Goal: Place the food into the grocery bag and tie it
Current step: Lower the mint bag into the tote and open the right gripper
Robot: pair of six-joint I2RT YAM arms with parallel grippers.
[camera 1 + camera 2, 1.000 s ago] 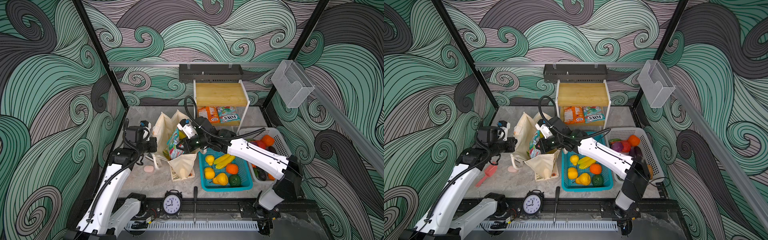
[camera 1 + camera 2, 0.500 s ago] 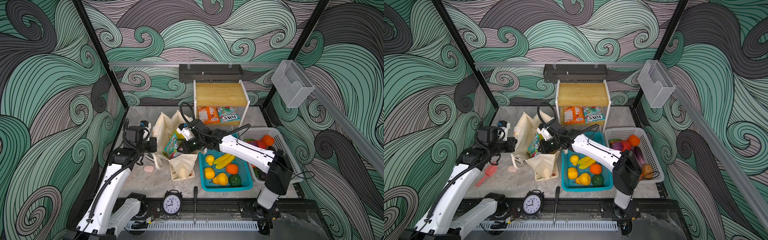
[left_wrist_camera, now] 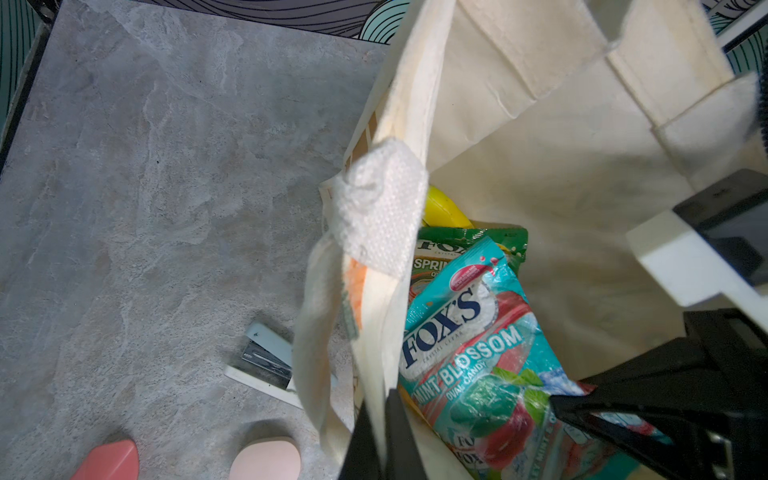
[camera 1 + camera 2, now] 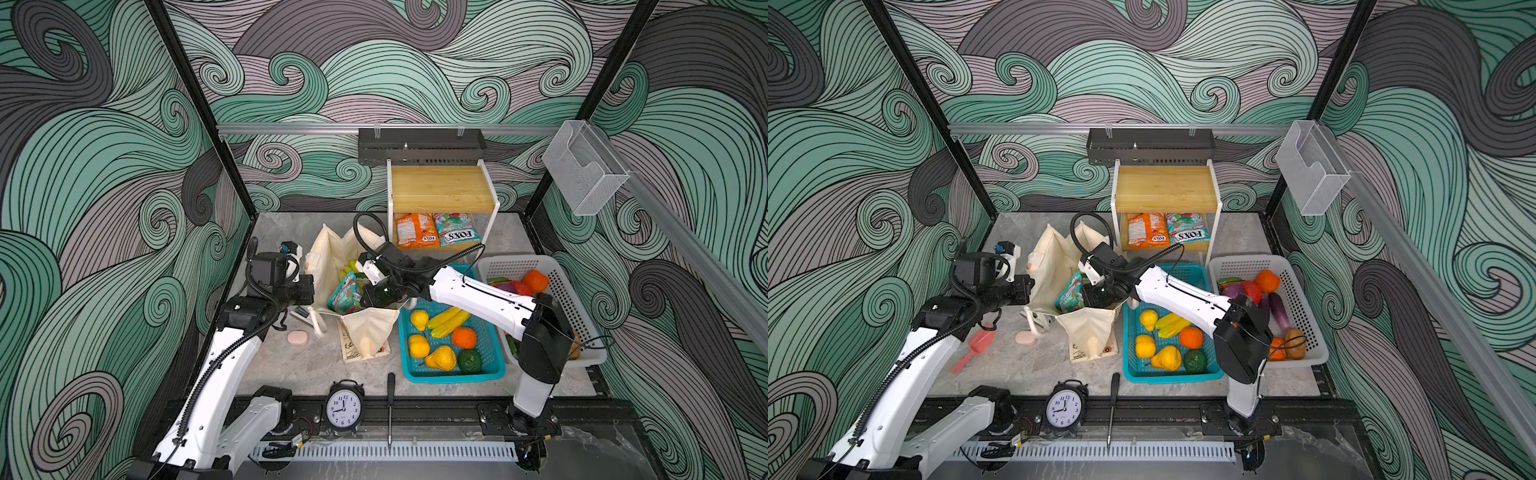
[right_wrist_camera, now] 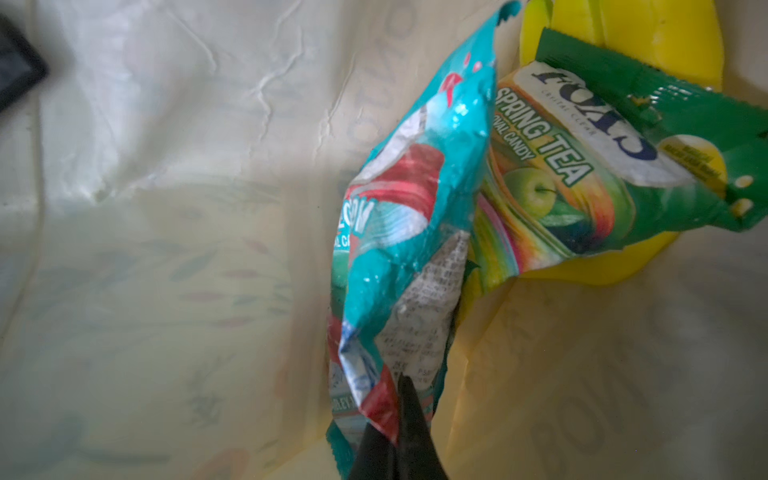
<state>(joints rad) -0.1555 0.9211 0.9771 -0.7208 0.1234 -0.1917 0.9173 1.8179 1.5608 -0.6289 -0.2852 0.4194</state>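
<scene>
The cream grocery bag (image 4: 332, 257) (image 4: 1050, 266) stands open at the table's middle left. My left gripper (image 4: 308, 289) (image 3: 384, 440) is shut on its left rim (image 3: 374, 332), beside a white rope handle (image 3: 378, 212). Reaching into the bag's mouth, my right gripper (image 4: 368, 297) (image 5: 399, 432) is shut on the bottom edge of a teal-red candy packet (image 4: 345, 293) (image 3: 469, 332) (image 5: 411, 216). Behind that packet in the bag lie a green-yellow candy packet (image 5: 582, 166) (image 3: 440, 249) and a yellow banana bunch (image 5: 665, 37) (image 3: 444, 208).
A teal basket (image 4: 494, 374) of toy fruit sits right of the bag, a white basket (image 4: 582, 361) of produce beyond it. Two candy packets (image 4: 436, 235) lie under the wooden shelf. A clock (image 4: 343, 409), screwdriver (image 4: 390, 399), pink soap (image 4: 297, 337), stapler (image 3: 266, 361) and red scoop (image 4: 973, 349) lie nearby.
The right arm's elbow has swung in to the left while its gripper stays in the bag's mouth with the teal-red packet. The left arm has not moved.
</scene>
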